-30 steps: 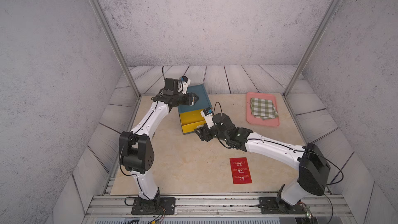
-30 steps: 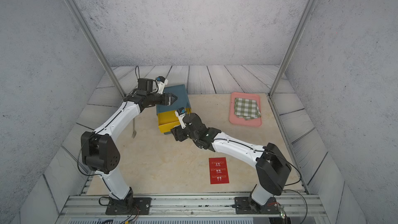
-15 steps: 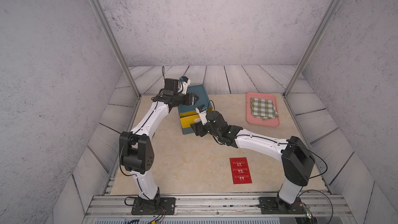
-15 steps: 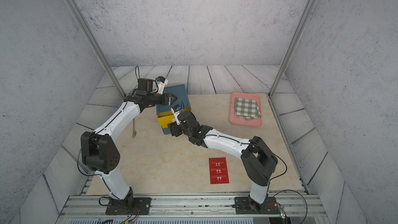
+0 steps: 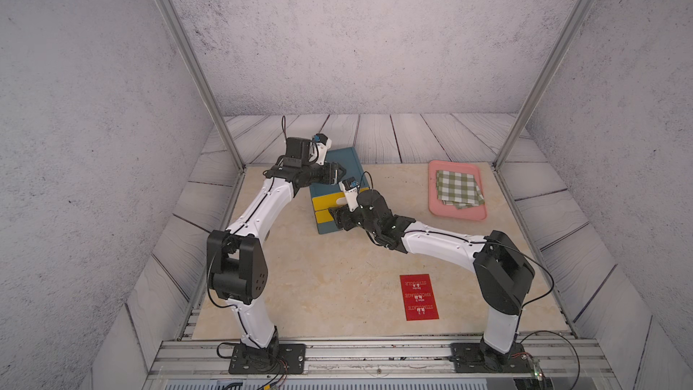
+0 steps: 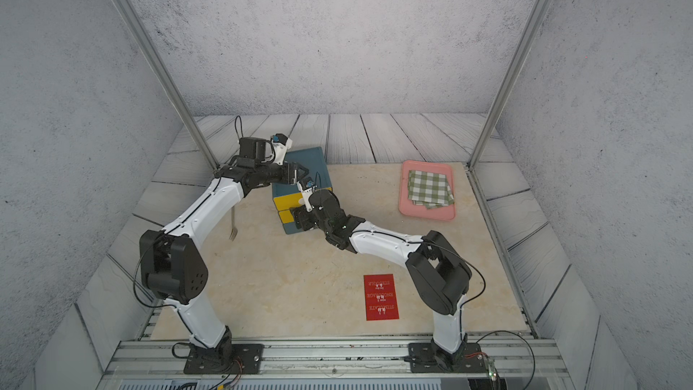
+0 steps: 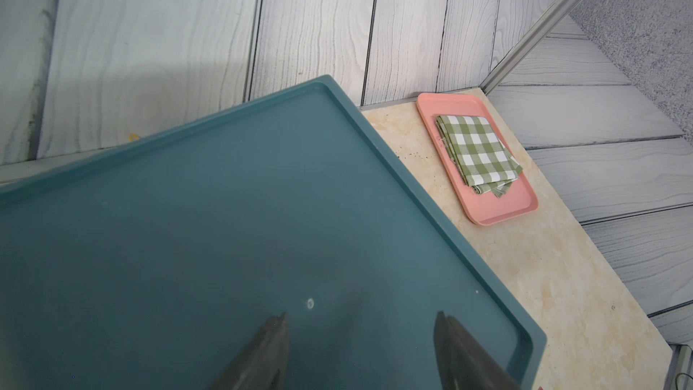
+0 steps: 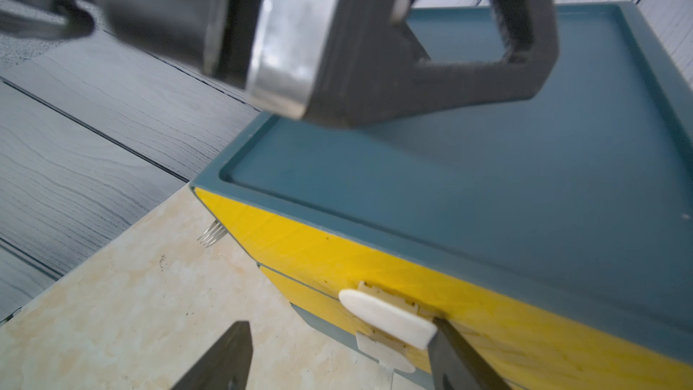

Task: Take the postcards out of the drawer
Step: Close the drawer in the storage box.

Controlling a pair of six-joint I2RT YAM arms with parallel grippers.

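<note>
Although the task names a drawer, the postcards point(image 5: 419, 297) point(image 6: 381, 297) lie flat on the counter point(image 5: 337, 275) near its front edge, well apart from the drawer unit point(image 5: 347, 161) and nearer the right arm's base than the left's. They show as one red rectangle; how many cards are stacked there I cannot tell. Its long axis runs from the front edge toward the back wall, and the white lettering reads upside down in both top views.

Both yellow drawer fronts of the teal unit look pushed in. The right end effector point(image 8: 341, 326) point(image 5: 333, 215) sits low in front of them with its fingers spread wide and gripping nothing. The upper drawer's white handle point(image 8: 388, 318) lies between them, and one fingertip is right at the handle's end. A second white handle point(image 8: 382, 350) sits just below. The right forearm stretches across the counter between the unit and the postcards.

The left end effector point(image 7: 360, 318) point(image 6: 303, 173) hangs over the unit's teal top, fingers apart and empty; whether it touches the top I cannot tell.

A fork point(image 6: 233, 225) lies on the counter beside the unit, on the left arm's side. Toward the far right corner a pink tray point(image 5: 457, 213) carries a folded green-and-white checked cloth point(image 5: 458, 188).
</note>
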